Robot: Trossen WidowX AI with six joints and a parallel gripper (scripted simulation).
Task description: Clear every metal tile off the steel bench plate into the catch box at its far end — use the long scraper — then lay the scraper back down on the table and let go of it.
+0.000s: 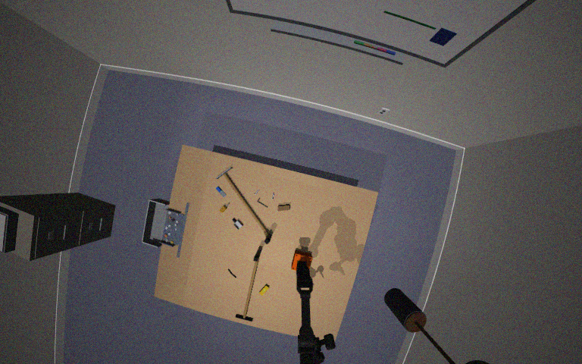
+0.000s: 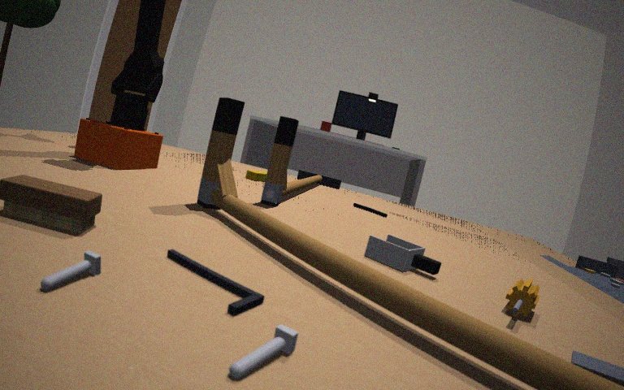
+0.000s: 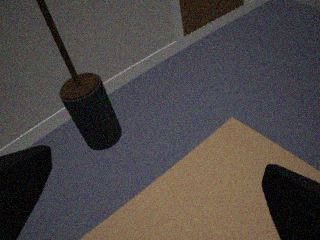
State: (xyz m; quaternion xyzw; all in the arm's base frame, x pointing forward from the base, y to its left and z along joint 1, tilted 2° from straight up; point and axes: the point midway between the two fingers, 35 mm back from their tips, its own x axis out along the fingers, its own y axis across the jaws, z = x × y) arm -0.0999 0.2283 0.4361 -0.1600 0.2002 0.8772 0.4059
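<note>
Gripper (image 1: 328, 341) (image 3: 157, 172) jaws wide, nothing between. 2 long tools on table (image 1: 205, 265) (image 2: 137, 230) (image 3: 200, 200). Tiles (image 1: 172, 227) on plate (image 1: 183, 229).

Across the table from me, small tiles (image 1: 168, 227) (image 2: 615, 282) lay scattered on the grey plate (image 1: 182, 233) (image 2: 570, 270), with the catch box (image 1: 159, 216) just beside it, past the table's (image 1: 197, 265) (image 2: 137, 349) (image 3: 200, 200) edge. Two long-handled tools (image 1: 246, 203) (image 2: 368, 280) lay angled, their grip ends near each other. My arm (image 1: 305, 306) (image 2: 137, 78) rose from its orange base (image 1: 295, 262) (image 2: 117, 147), well apart from the plate.
</note>
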